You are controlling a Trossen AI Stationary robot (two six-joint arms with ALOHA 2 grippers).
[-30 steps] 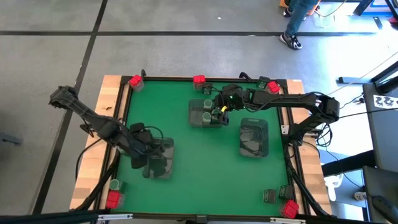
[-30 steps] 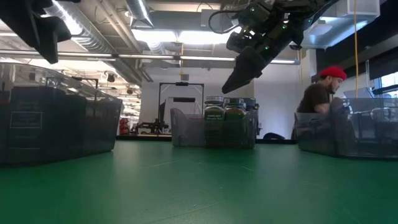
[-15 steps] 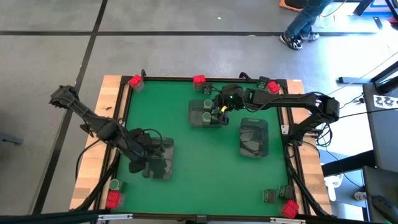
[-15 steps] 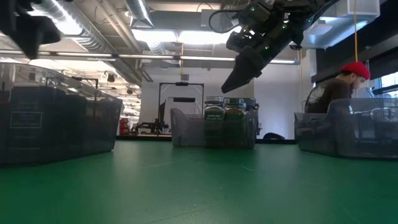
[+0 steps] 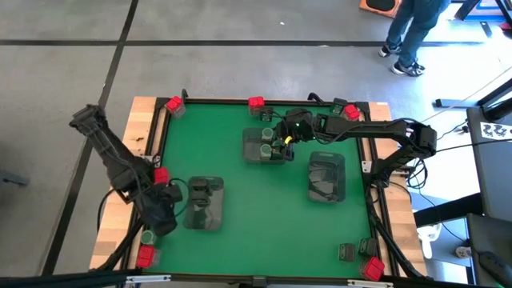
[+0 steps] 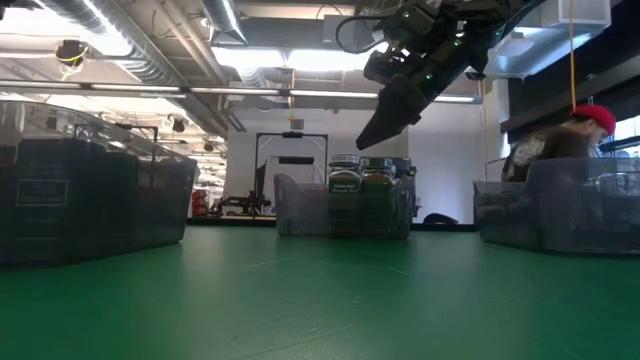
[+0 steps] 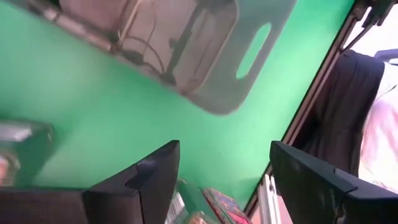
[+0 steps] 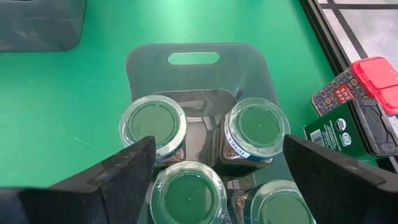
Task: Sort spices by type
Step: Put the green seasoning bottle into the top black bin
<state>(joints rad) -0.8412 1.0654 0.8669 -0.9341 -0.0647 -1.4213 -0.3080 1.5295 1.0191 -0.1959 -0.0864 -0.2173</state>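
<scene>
Green felt covers the tabletop (image 5: 264, 200), and I take the clear tray (image 5: 267, 147) of round jars near its far edge as my landmark. My right claw (image 8: 214, 174) hangs just above that tray, its two fingers spread wide with nothing between them; directly beneath sit four grey-green jars (image 8: 257, 129), lids up, packed close together inside the tray. Well to the near left of that tray stands a second tray (image 5: 203, 204) holding dark tins, and my left claw (image 7: 217, 180) is just left of it, over the tabletop's left edge, fingers apart and empty. A red box (image 5: 161, 176) shows at the tabletop's left edge beside my left arm. To the near right of the jar tray lies a third tray (image 5: 326, 178). Farther off, a red box (image 5: 145, 256) and one jar (image 5: 147, 237) sit at the near-left corner, with two dark tins and a red box at the near-right corner.
</scene>
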